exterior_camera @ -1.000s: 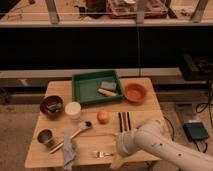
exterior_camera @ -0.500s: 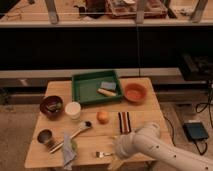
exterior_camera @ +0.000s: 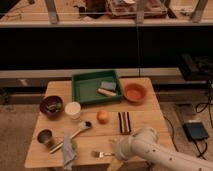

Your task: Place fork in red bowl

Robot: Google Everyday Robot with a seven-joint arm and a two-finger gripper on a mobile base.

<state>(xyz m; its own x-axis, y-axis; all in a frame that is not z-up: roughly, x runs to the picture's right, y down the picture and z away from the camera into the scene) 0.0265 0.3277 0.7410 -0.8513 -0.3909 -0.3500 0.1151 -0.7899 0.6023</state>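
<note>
Open and empty, the claw (exterior_camera: 115,150) has edged toward the fork (exterior_camera: 102,154).

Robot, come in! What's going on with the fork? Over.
Hand low at front of table, just right of fork. Fork flat on table, not in red bowl. Bowl at back right; striped block lies between.

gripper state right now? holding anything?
Gripper: open, holding nothing; it is low at the wooden table's front edge, just right of the small silver metal fork.
</note>
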